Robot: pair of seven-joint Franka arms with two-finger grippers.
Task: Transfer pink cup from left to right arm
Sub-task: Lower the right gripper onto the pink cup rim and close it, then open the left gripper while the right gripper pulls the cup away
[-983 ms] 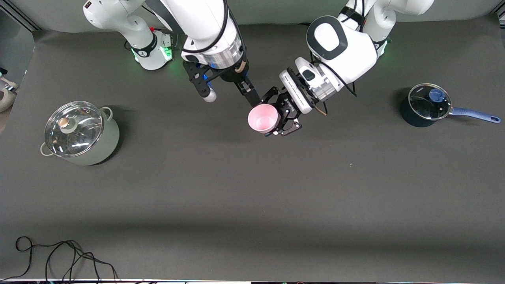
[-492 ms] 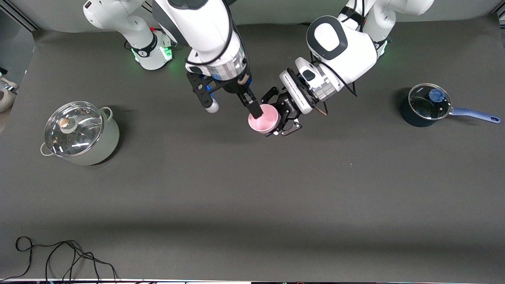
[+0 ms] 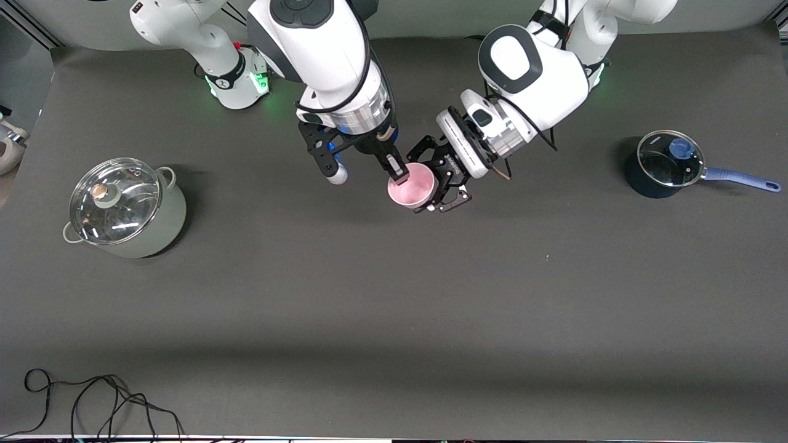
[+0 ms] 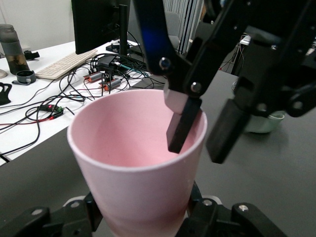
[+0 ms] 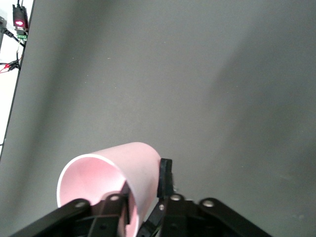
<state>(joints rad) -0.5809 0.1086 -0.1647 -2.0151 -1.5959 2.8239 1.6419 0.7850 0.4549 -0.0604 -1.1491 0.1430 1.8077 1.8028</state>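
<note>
Right gripper [image 3: 400,176] has come down onto rim, fingers straddling wall; left gripper [image 3: 444,184] clamps base. One pink cup [image 3: 410,187], upright, mouth up.

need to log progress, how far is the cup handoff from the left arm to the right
Done: the left gripper has the pink cup clamped and held up over the middle of the table. In hand: the right gripper straddles the cup's rim, one finger inside, the other outside the wall; whether it grips yet cannot be told. Left: a firm right grip, then the left gripper opens and backs away.
</note>
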